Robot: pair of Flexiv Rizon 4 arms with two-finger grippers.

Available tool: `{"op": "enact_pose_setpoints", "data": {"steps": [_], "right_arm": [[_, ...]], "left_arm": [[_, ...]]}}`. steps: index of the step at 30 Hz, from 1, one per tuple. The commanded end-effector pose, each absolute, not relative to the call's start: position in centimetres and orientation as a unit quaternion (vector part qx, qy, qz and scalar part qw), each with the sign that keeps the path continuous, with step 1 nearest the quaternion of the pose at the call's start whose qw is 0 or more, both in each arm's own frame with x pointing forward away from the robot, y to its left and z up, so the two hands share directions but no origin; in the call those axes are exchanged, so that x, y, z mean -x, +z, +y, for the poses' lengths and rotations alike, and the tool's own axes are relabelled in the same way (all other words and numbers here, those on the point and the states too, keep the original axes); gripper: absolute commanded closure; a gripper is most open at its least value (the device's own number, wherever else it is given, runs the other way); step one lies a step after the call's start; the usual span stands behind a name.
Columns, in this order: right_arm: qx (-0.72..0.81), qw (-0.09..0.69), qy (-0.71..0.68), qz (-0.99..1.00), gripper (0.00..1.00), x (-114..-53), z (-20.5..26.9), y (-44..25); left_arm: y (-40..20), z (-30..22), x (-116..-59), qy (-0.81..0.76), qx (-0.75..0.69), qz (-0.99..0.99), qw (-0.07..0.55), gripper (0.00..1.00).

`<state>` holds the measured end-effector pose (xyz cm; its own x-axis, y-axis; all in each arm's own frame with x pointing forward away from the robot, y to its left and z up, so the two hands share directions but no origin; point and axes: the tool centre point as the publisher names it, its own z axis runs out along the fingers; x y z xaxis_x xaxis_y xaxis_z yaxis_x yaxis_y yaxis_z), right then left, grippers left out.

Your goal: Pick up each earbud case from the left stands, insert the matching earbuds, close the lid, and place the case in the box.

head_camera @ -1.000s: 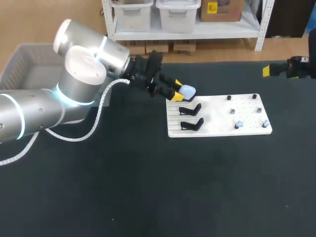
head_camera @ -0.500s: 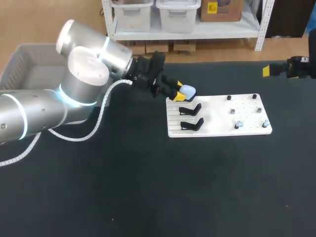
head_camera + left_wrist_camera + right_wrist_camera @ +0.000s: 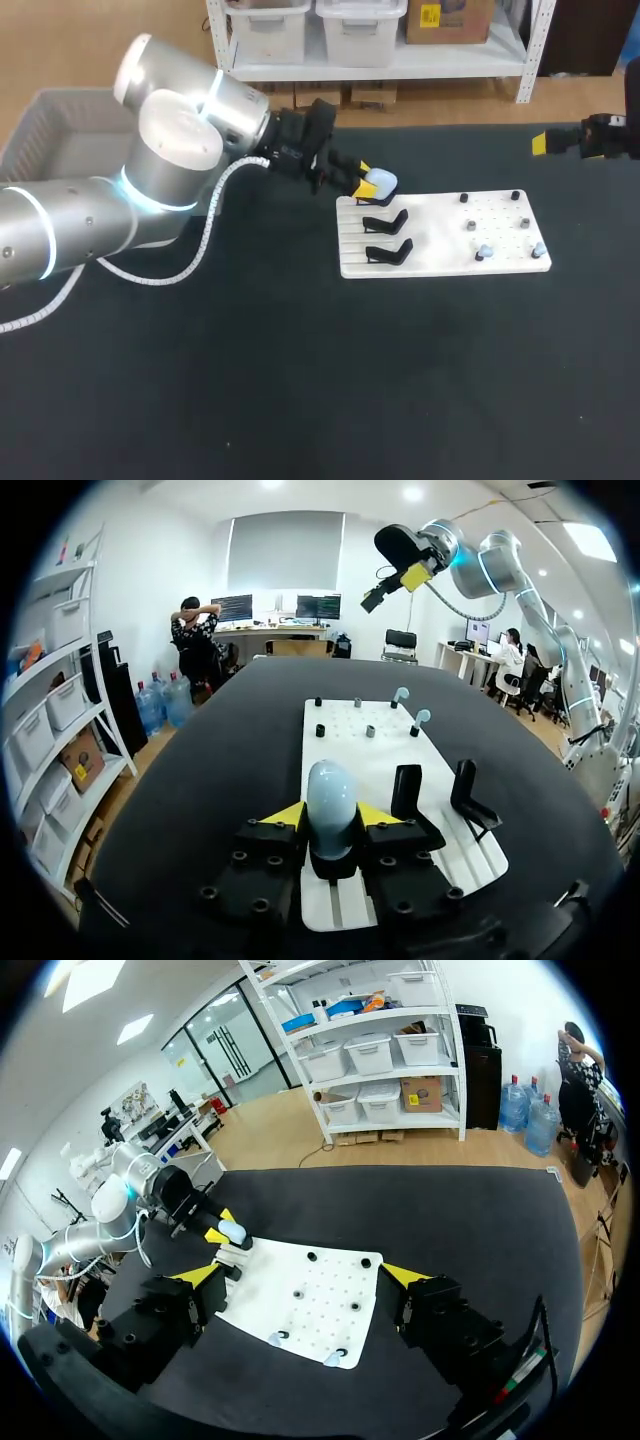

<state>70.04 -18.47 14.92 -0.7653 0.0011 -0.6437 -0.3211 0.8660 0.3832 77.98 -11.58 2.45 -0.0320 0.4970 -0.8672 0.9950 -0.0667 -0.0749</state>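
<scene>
My left gripper is pinching the pale blue earbud case. Both yellow tips press against its sides, and it sits upright between them with its rounded end pointing ahead.

In the head view my left arm comes in from nine o'clock across the black table. It holds the case over the ten o'clock corner of the white board. I cannot tell whether the case touches the board.

Two black stands sit on the board's nine o'clock side, one just at six o'clock of the other. Both are close to the case, at about its six o'clock. Two pale blue earbuds perch on pegs along the board's edge towards four o'clock. A few dark pegs dot the three o'clock half.

My right gripper has its fingers spread wide. In the head view it hangs well apart from the board, at about the board's two o'clock, near the table's far edge. In its own wrist view the board lies ahead, between the two fingers.

The grey basket sits at about the table's ten o'clock, partly hidden behind my left arm.
</scene>
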Motion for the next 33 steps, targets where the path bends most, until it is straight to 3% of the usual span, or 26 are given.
{"op": "enact_pose_setpoints", "data": {"steps": [1,17,33], "right_arm": [[0.088,0.331,0.243,0.907,0.0,-70.0,-18.5,14.9],[0.088,0.331,0.243,0.907,0.0,-70.0,-18.5,14.9],[0.088,0.331,0.243,0.907,0.0,-70.0,-18.5,14.9]], "left_arm": [[3.5,-10.6,-77.1,-0.382,-0.609,0.606,0.34,1.0],[11.6,-8.5,-75.3,-0.481,-0.54,0.538,0.433,1.0],[13.7,-9.0,-73.4,-0.498,-0.521,0.521,0.457,1.0]]}}
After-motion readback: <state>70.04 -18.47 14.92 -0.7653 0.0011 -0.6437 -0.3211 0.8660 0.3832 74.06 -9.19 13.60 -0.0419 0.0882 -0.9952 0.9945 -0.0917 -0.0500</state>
